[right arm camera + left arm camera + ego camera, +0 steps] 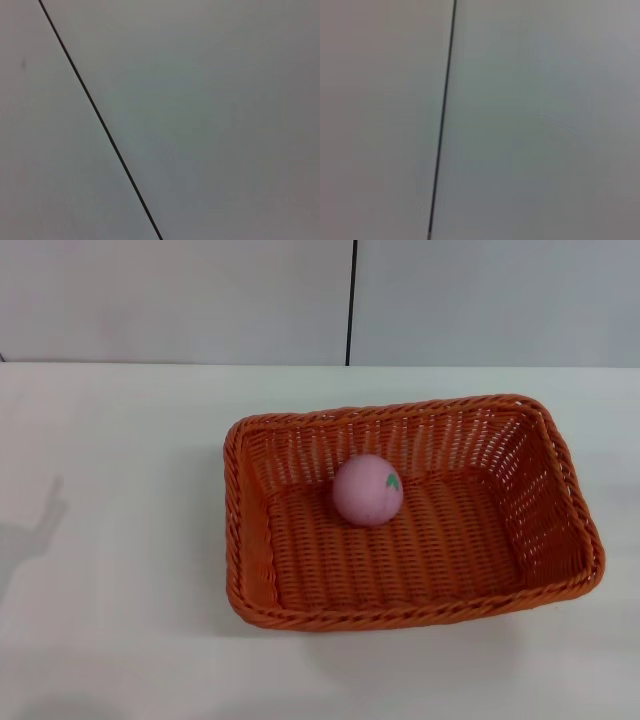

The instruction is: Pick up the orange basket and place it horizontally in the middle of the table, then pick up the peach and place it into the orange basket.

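The orange basket (250,540) lies lengthwise across the white table (110,570) in the head view, a little right of the middle. Inside it, on the woven floor toward the back, rests the pink peach (367,490) with its small green leaf mark facing up and right. Neither gripper shows in the head view, and both wrist views hold only a plain grey wall with a thin dark seam.
A grey wall with a dark vertical seam (350,300) rises behind the table's far edge. A faint shadow (35,530) falls on the tabletop at the left.
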Tool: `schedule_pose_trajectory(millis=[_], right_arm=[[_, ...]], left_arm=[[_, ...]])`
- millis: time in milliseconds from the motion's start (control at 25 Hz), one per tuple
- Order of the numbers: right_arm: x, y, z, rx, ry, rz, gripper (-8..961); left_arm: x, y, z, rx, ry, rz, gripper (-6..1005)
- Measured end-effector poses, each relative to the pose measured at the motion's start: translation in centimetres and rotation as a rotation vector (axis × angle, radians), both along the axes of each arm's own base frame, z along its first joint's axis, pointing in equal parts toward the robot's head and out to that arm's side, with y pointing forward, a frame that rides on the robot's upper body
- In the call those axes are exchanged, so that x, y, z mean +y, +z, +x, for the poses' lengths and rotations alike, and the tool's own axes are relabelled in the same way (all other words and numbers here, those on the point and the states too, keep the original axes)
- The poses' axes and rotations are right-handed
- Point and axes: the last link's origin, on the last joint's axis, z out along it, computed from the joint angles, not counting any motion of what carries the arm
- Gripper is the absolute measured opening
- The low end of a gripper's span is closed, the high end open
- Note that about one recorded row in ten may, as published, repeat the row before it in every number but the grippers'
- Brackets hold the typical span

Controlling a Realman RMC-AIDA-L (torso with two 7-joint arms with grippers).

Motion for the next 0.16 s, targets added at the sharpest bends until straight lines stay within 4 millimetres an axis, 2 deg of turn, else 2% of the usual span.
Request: schedule_pose_trajectory(millis=[160], right_arm=[[0.25, -0.29, 0.09, -0.043, -0.027, -0.012, 629]], left_arm=[[-0.44, 0.03, -0.23, 0.000, 0.013, 0.003, 829]])
